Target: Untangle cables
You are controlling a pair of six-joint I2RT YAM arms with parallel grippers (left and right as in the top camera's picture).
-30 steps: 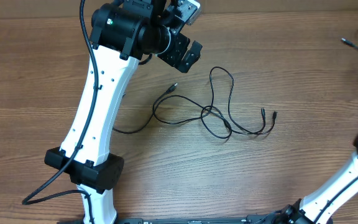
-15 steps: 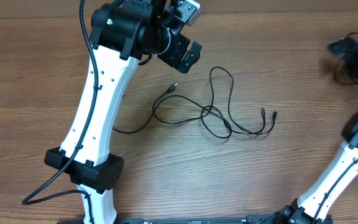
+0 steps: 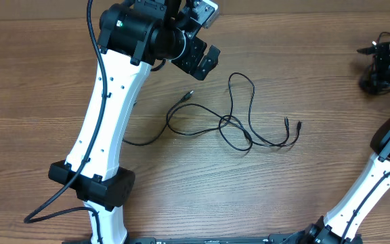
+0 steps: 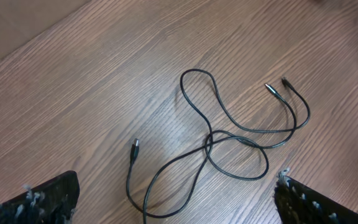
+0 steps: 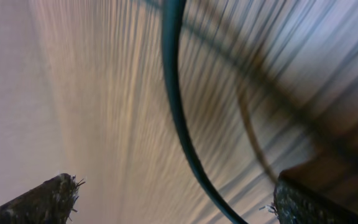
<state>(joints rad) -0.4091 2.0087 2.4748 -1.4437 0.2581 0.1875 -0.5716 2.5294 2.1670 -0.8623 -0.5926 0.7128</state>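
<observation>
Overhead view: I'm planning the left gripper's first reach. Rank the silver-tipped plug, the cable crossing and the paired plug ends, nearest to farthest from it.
From the left gripper:
1. silver-tipped plug, just below it in the picture.
2. cable crossing, mid-table.
3. paired plug ends, toward the right arm's side.

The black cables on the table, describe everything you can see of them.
Thin black flexible cables lie loose and flat on the wooden table, looped and crossing each other in a central tangle. One silver-tipped plug points up-right; two plug ends lie side by side at right. Only the table touches them.
</observation>
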